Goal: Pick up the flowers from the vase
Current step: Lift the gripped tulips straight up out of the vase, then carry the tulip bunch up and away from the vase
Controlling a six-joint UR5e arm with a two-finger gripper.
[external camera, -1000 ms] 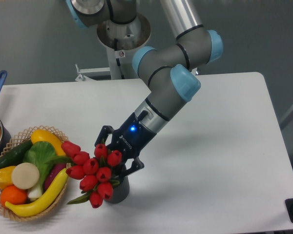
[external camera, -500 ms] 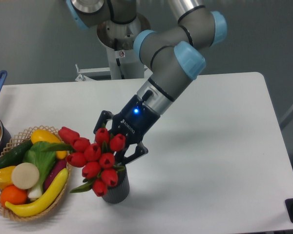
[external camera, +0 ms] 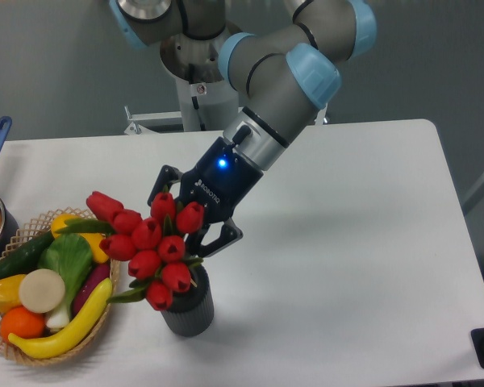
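**Above the vase, a robot gripper holds a bunch of red tulips part-way out**

At the front left of a white table (external camera: 371,242), a small dark grey ribbed vase (external camera: 188,310) stands upright. Directly over its mouth sits a bunch of red tulip flowers (external camera: 155,250) with green leaves, tilted up and to the left. The lowest buds sit just over the vase's rim, and the stems are hidden behind the blooms, so it cannot be told whether their ends are inside the vase or clear of it.

The black two-finger gripper (external camera: 192,240) reaches down from the upper right on a grey and blue arm. Its fingers appear clamped around the bunch just behind the blooms, one finger showing at the upper left of the bunch and one at the lower right. The flowers spread out in front of and to the left of the gripper, hiding most of the grip.

Risks, as a judgement: the bunch is wider than the vase, so stems or leaves catching on the rim could drag or tip the vase. The tilted hold could also let the stems slip through the fingers. Just to the left stands a wicker basket (external camera: 0,334) of vegetables and fruit; the leftmost tulip hangs over its edge, so a leftward swing could brush it.
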